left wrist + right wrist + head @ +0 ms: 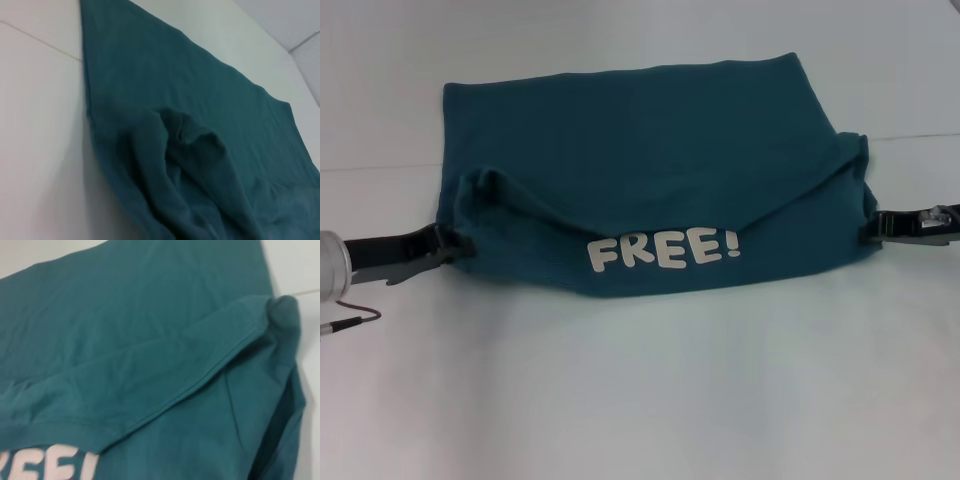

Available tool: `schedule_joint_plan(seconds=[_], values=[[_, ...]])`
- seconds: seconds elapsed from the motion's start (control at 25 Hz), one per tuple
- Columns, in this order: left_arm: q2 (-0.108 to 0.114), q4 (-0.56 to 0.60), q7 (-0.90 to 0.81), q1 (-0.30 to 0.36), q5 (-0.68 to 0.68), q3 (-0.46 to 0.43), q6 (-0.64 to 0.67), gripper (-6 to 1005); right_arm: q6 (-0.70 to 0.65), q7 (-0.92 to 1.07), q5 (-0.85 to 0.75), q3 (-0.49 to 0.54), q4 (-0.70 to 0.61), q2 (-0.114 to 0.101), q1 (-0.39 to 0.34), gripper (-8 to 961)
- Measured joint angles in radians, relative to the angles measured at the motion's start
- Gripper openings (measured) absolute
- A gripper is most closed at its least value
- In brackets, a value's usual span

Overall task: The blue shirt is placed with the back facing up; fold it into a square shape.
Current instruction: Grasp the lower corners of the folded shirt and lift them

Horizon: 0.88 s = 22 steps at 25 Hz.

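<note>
The blue shirt [650,150] lies on the white bench [640,400], between the two grippers. The left gripper [458,246] is low at the shirt's left side, and its dark fingers are closed on the bunched cloth there. The right gripper [869,230] is low at the shirt's right side, and it is closing on the cloth at that edge. The far part's hem lies over the near part of the shirt, so a flap runs from one gripper to the other. It sags a little in the middle. On the near part are the white letters "FREE!" [663,250], about halfway between the two grippers. The far part of the shirt lies flat on the bench, beyond both grippers. In the left wrist view the cloth [200,165] is puffed up in soft folds. In the right wrist view a stitched hem [210,372] crosses the shirt at a slant, with the tops of the white letters [55,467] just past it.
</note>
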Motion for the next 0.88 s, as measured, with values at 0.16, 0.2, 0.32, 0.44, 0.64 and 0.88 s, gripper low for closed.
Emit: schedule_joint_plan(seconds=[0.16,0.2,0.32,0.44,0.64,0.88], values=[[0.026,0.000,-0.011,0.001,0.021,0.016,0.067,50,-0.143,0.062,-0.025,-0.002,-0.042,-0.017,-0.011,27],[0.034,0.000,-0.019,0.002,0.031,0.018,0.088,50,-0.181,0.084,-0.037,-0.003,-0.055,-0.021,-0.016,26],[0.051,0.014,-0.037,0.015,0.052,0.019,0.171,50,-0.325,0.127,-0.070,0.000,-0.108,-0.028,-0.042,22],[0.065,0.039,-0.041,0.043,0.054,0.015,0.298,50,-0.463,0.133,-0.069,0.005,-0.151,-0.030,-0.078,21],[0.072,0.121,-0.056,0.117,0.055,0.003,0.501,49,-0.650,0.111,-0.065,0.022,-0.161,-0.050,-0.121,22],[0.060,0.229,-0.082,0.212,0.055,0.008,0.699,49,-0.760,0.090,-0.069,0.034,-0.153,-0.065,-0.152,21]])
